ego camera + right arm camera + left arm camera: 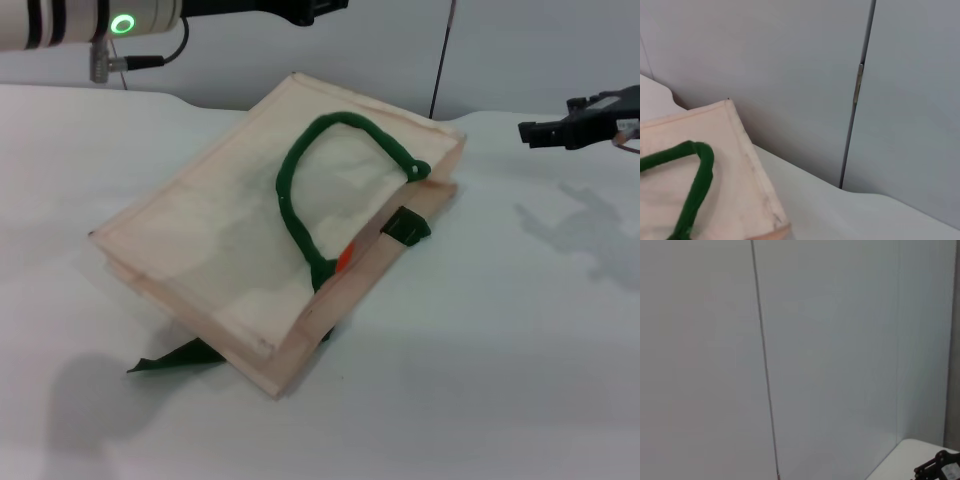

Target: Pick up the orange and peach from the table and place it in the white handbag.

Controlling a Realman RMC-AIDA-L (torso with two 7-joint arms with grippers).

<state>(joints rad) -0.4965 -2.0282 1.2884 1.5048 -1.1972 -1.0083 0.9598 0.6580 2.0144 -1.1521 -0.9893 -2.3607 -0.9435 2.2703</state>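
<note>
The white handbag (230, 230) lies flat on the table, its mouth facing right, with a dark green handle (300, 190) looped over its top face. A small sliver of the orange (344, 258) shows inside the bag's mouth. The peach is hidden. My left gripper (305, 10) hangs high at the back, above the bag's far edge. Off to the right of the bag, my right gripper (545, 130) is raised above the table; it also shows far off in the left wrist view (940, 470). The right wrist view shows a corner of the handbag (740, 165).
A white table (480, 360) spreads around the bag. A second green strap (175, 358) sticks out from under the bag's near-left edge. A grey panelled wall (520, 50) stands behind the table.
</note>
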